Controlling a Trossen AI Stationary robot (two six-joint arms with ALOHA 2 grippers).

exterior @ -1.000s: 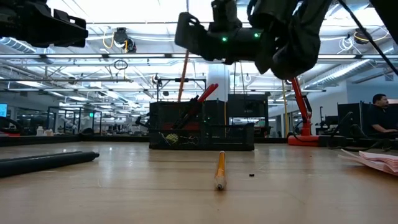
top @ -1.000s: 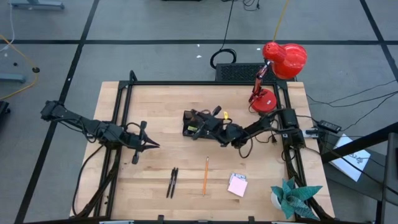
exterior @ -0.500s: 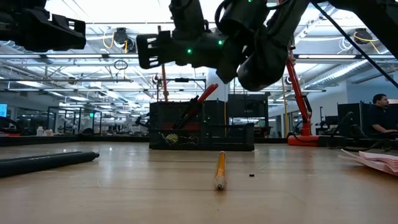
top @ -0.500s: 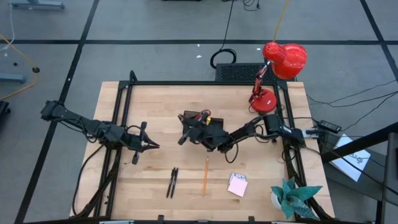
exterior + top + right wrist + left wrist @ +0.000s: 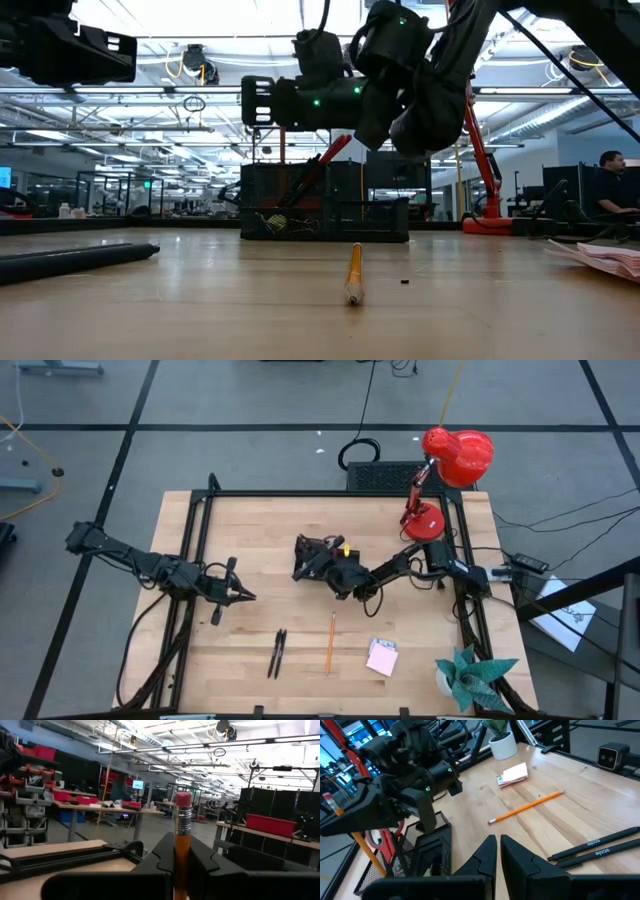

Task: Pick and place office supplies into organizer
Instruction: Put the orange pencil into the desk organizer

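My right gripper point(image 5: 322, 557) hovers over the black mesh organizer point(image 5: 318, 565), shut on an orange pencil point(image 5: 181, 837) whose red eraser end point(image 5: 183, 800) points up. The left wrist view shows that pencil point(image 5: 366, 849) reaching down beside the organizer point(image 5: 427, 857). Red scissor handles point(image 5: 335, 150) stick up from the organizer point(image 5: 325, 205). A second orange pencil point(image 5: 331, 642), two black pens point(image 5: 277, 653) and a pink sticky-note pad point(image 5: 381, 657) lie flat on the table. My left gripper point(image 5: 245, 596) waits, shut, left of the organizer. My right gripper pinches the pencil's shaft point(image 5: 181, 845) a little below the eraser, between its two fingers. The fingers point(image 5: 350, 817) come level from the table's right and lie across it. The pencil stands nearly upright, its lower part point(image 5: 370, 857) down at the organizer's mesh; whether it rests there I cannot tell.
A red desk lamp point(image 5: 450, 460) stands on its base point(image 5: 425, 520) at the far right corner, beside a black ribbed box point(image 5: 385, 475). A teal paper plant point(image 5: 470, 675) sits at the near right corner. Black frame rails point(image 5: 195, 550) run along the table's sides. A person point(image 5: 612, 185) sits beyond the table.
My right gripper, carrying the pencil, has swung from the organizer's right side toward the table's left, then come back a little to the right, sinking lower over the organizer all the while. The left arm has kept still.
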